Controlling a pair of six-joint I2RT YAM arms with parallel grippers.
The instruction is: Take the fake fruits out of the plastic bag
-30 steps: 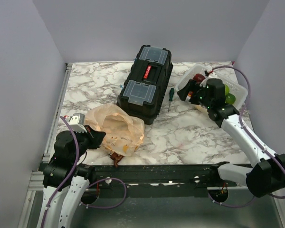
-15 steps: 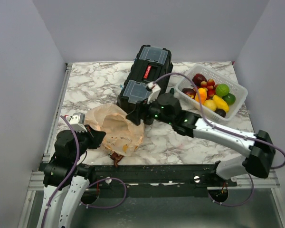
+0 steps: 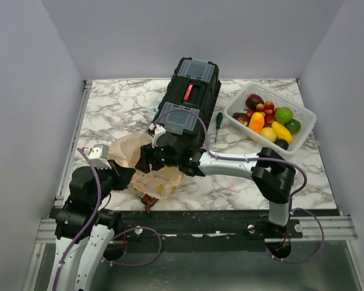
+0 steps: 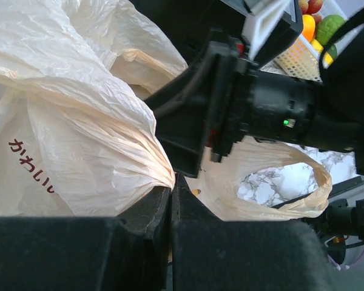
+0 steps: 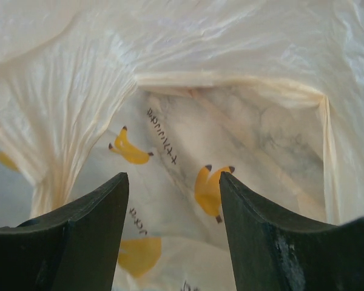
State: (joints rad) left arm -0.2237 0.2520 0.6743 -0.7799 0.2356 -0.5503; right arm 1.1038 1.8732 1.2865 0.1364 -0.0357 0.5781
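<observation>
Bag [image 4: 79,139] film is what my left gripper [image 4: 171,197] has. Its fingers are clenched tight on a gathered fold, low centre of the left wrist view. That anchors the bag and pulls its mouth taut toward the other arm.

My right gripper [image 5: 173,182] has its fingers [image 5: 91,236] parted with nothing between them. They fill the lower corners of the right wrist view and point straight into the bag's opening, where I see only crinkled film with yellow banana prints. I judge it is reaching in for any fruit left there, and the spread leaves room to close on one. Whether a fruit remains inside I cannot tell, because the folds hide the bottom.

In the top view the bag lies lower left of centre, near the table's front edge, and the right arm stretches across to it from the lower right. Fruits [image 3: 270,118] in red, orange, yellow and green are heaped in the white basket [image 3: 307,128] at the upper right, well apart from the bag. That suggests most of the job is done. Toolbox [image 3: 185,109] stands just behind the bag, at upper centre.
</observation>
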